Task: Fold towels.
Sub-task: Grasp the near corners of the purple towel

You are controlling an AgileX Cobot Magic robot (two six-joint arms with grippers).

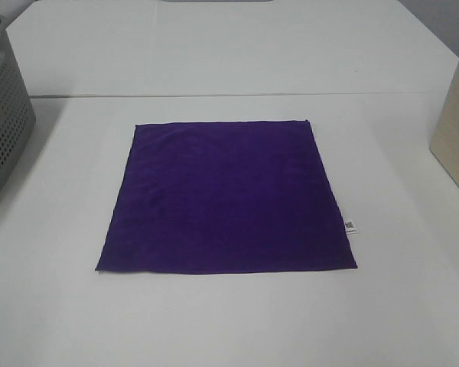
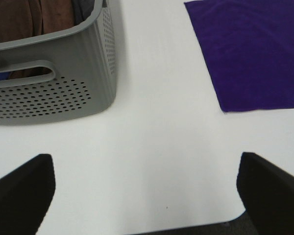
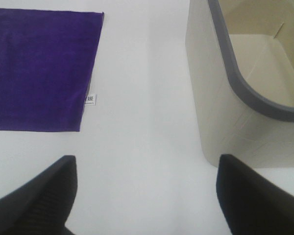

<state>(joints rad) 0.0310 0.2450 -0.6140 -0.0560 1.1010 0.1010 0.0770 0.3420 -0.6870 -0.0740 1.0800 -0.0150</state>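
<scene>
A deep purple square towel [image 1: 228,197] lies flat and unfolded in the middle of the white table, with a small white tag [image 1: 350,226] on its right edge. The towel also shows in the left wrist view [image 2: 255,51] and the right wrist view [image 3: 36,68], the tag [image 3: 90,99] only in the right. Neither gripper appears in the high view. My left gripper [image 2: 147,191] is open and empty over bare table near its front edge, well apart from the towel. My right gripper [image 3: 147,193] is open and empty over bare table between the towel and the beige bin.
A grey perforated basket [image 2: 49,93] holding brown cloth stands at the left; it also shows in the high view [image 1: 4,130]. A beige bin with a grey rim [image 3: 245,98] stands at the right, seen in the high view [image 1: 455,130] too. The table's front edge [image 2: 196,226] is close to the left gripper.
</scene>
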